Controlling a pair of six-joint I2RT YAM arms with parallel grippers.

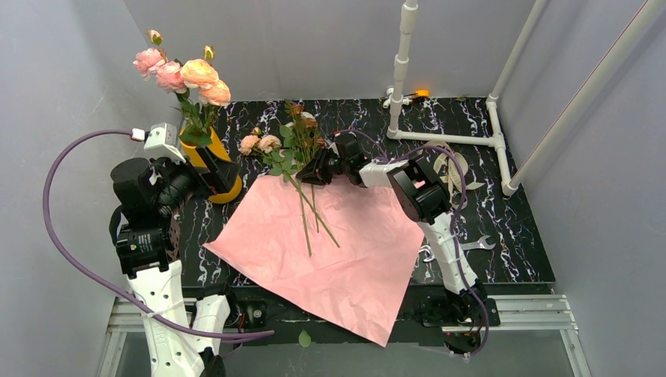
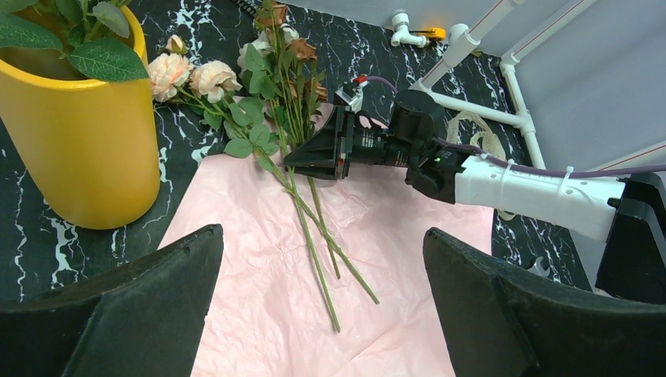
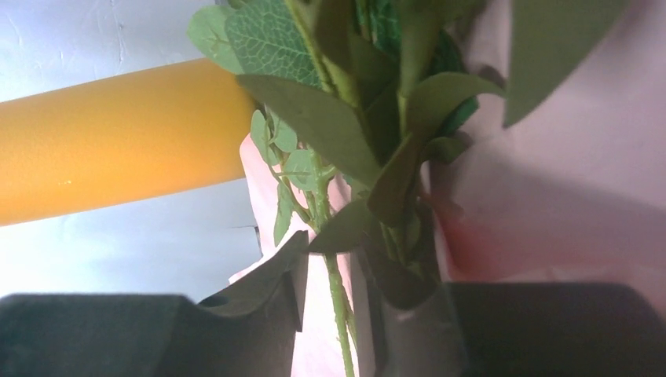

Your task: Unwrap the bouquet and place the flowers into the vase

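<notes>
The flowers (image 1: 297, 149) lie loose on the pink paper (image 1: 345, 259). Their thin green stems run down across the sheet, and their leafy heads point to the far side of the black marbled table (image 1: 503, 228). The right gripper (image 2: 297, 159) reaches in from the right and straddles the stems just below the leaves. In its wrist view the fingers (image 3: 259, 314) stand close on either side of stems and leaves, but it cannot be told whether they actually pinch them. Two peach roses (image 2: 192, 77) lie just left of the bunch, toward the vase (image 2: 78, 149). The vase stands upright by the paper's far-left corner and holds pink and peach blooms (image 1: 184, 75). The left gripper (image 2: 320, 236) is beside the vase, its jaws spread wide and empty, with the stems ahead of it and apart.
</notes>
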